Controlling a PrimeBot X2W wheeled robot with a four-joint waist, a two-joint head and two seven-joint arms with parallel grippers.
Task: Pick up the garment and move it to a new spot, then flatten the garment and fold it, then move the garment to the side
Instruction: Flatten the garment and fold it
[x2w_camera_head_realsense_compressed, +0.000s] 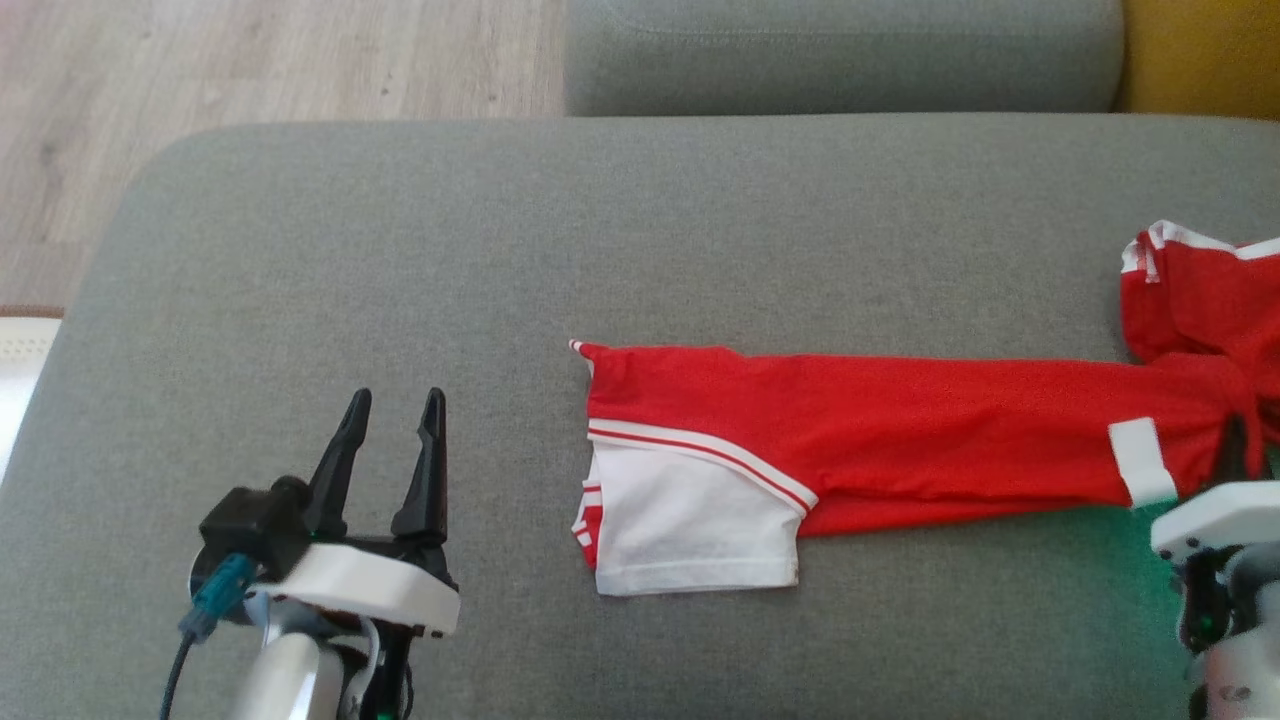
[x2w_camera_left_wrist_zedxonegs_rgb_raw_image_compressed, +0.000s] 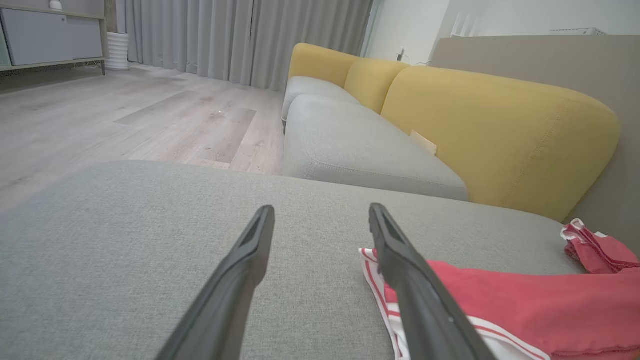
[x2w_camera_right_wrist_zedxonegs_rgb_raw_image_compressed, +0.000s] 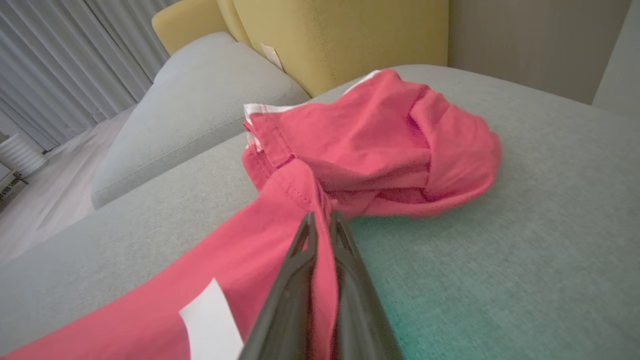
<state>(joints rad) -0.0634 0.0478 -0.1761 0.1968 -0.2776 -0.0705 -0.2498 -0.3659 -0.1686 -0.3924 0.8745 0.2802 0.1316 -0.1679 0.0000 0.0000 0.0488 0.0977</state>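
Observation:
The garment is a red jersey lying as a long strip across the grey cushion, with a white, red-striped sleeve at its left end. My right gripper is at the strip's right end. In the right wrist view this gripper is shut on a fold of the garment. My left gripper stands open over bare cushion, left of the sleeve and not touching it. The left wrist view shows the left gripper with nothing between its fingers and the garment beside the right one.
A smaller crumpled red garment with white trim lies at the cushion's right edge, touching the jersey's end. Behind are another grey seat and a yellow backrest. Wood floor lies beyond the cushion's left and far edges.

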